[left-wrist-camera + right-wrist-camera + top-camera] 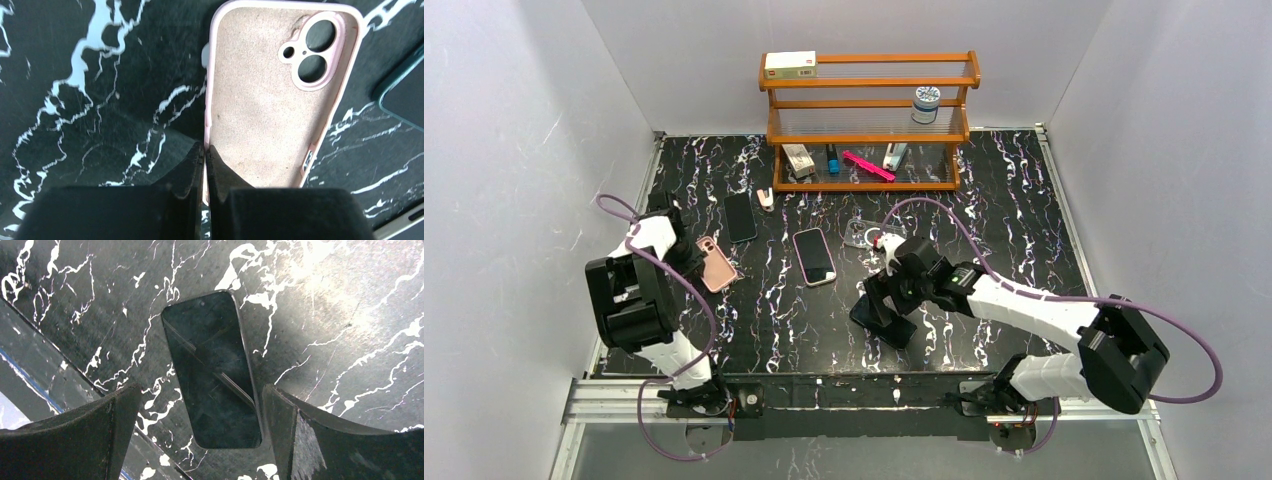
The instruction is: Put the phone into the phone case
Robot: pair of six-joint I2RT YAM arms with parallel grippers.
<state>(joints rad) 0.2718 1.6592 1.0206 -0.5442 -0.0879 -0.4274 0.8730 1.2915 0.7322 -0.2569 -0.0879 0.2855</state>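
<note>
hiding part of the phone (212,375) in the top view, the right gripper (886,312) sits over it at about 6 o'clock of the marble table (984,200). the right wrist view shows it plainly: a dark slab, screen up, flat on the table. its near end lies between the wide-spread fingers, nearer the right one, and the rest reaches toward 11 o'clock. the left gripper (205,150) is closed. its own bulk cuts off the near end of the pink phone case (260,110), so the grip is hard to read, but the case's left wall runs into the seam between the fingertips and looks pinched there. the case lies open side up at 9 o'clock of the table, spreading toward 1 o'clock from the tips, camera cut-out at the far end. a teal-edged slab (402,95) is cut off at 3 o'clock.
</note>
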